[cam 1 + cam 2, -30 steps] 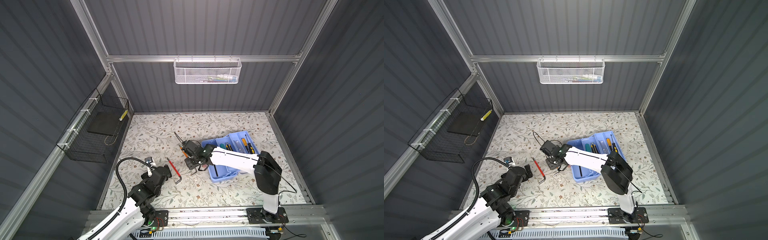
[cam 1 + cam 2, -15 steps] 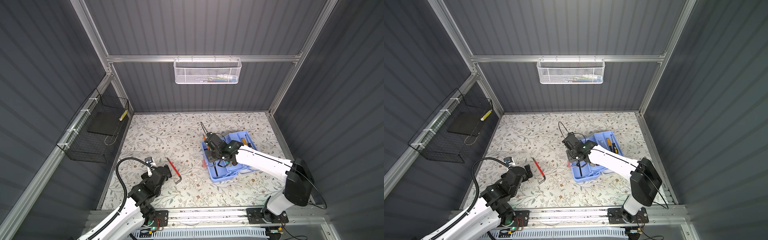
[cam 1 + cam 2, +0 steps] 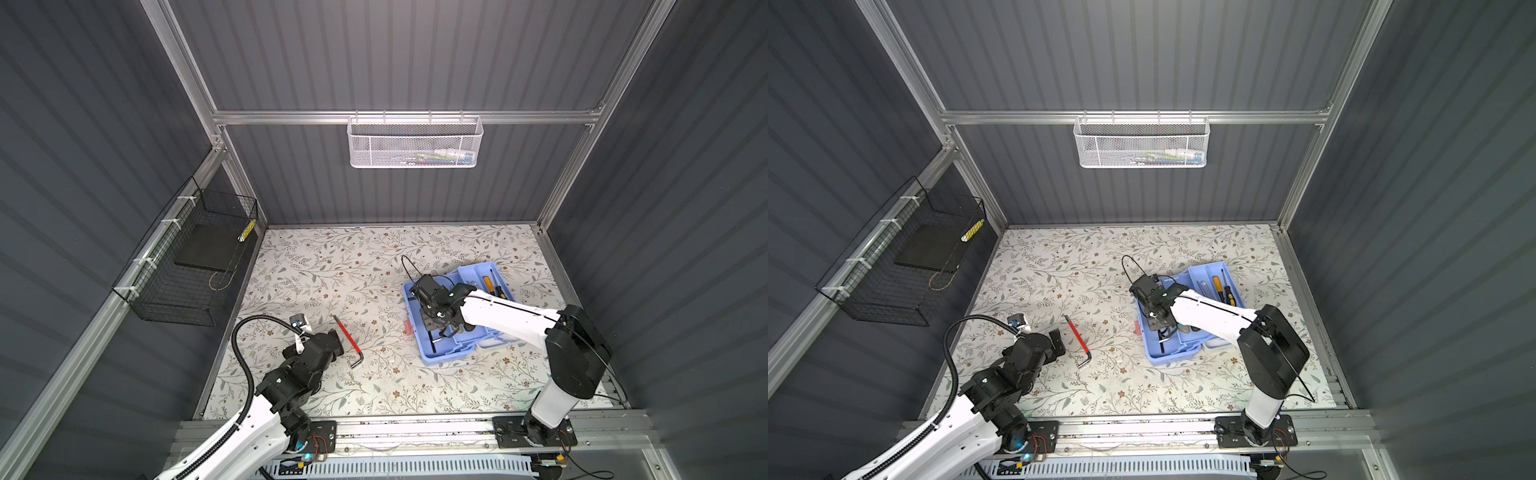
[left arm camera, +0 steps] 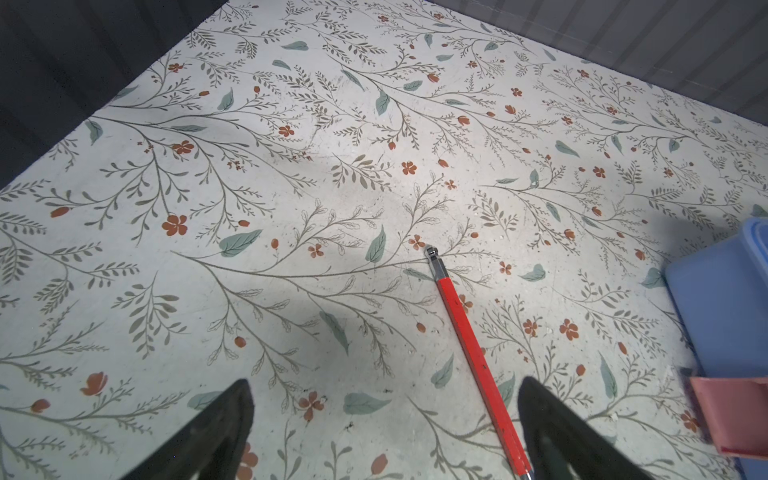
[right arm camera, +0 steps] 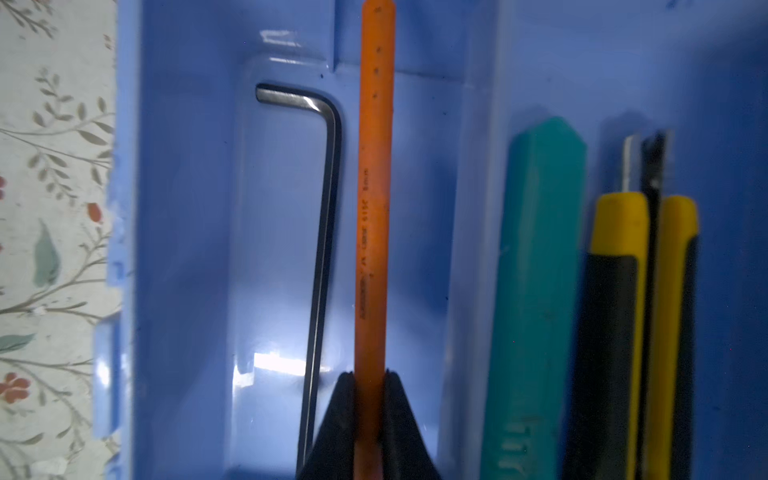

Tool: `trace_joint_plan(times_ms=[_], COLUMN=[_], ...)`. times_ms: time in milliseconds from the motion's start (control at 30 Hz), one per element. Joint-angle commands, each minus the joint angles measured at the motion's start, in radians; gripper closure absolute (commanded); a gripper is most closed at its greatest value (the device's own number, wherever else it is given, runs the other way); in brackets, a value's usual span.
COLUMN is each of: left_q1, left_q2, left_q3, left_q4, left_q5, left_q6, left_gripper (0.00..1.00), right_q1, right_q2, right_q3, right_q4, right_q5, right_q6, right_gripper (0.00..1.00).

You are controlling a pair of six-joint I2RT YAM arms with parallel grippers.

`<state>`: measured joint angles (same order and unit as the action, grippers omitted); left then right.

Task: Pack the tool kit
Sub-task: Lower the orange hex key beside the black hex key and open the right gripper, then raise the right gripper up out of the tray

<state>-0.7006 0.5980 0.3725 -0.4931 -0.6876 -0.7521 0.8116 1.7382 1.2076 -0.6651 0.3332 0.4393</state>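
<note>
The tool kit's light blue tray [image 3: 446, 358] lies open on the floral worktop [image 3: 332, 266]. Over the tray's outer compartment the right jaws are clenched on an orange hex key [image 5: 376, 187], alongside a black hex key [image 5: 324, 249] lying inside (a teal tool [image 5: 536, 291] fills the neighbouring slot). Well apart from the tray, the left jaws stand released, spread wide by a red hex key [image 4: 473, 349].
</note>
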Motion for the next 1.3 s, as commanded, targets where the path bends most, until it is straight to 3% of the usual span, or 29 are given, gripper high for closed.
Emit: trace_joint_plan(times_ms=[0,700,733,800,933,1267], left_q1=[0.003,0.003,0.003,0.003,0.003,0.002], left_q2=[0.003,0.026,0.028,0.031,0.038,0.054], left_q3=[0.000,0.005,0.006,0.006,0.008,0.014], left_q4=[-0.004,0.003,0.002,0.001,0.007,-0.001], left_q5=[-0.001,0.001,0.000,-0.001,0.003,-0.008], left_q6=[0.008,0.012,0.010,0.010,0.016,-0.001], left_gripper=[0.01,0.01,0.01,0.01,0.01,0.01], right_q1=[0.000,0.000,0.000,0.000,0.000,0.020], right_q2=[0.034,0.179,0.181,0.184,0.162,-0.064], right_q3=[0.046,0.101,0.101,0.106,0.118,0.141], right_q4=[-0.026,-0.035,-0.036,-0.039,-0.062,-0.086], right_q5=[0.050,0.041,0.040,0.040,0.033,-0.026], right_q6=[-0.019,0.008,0.005,0.002,0.002,-0.004], right_gripper=[1.00,1.00,0.98,0.84,0.75,0.64])
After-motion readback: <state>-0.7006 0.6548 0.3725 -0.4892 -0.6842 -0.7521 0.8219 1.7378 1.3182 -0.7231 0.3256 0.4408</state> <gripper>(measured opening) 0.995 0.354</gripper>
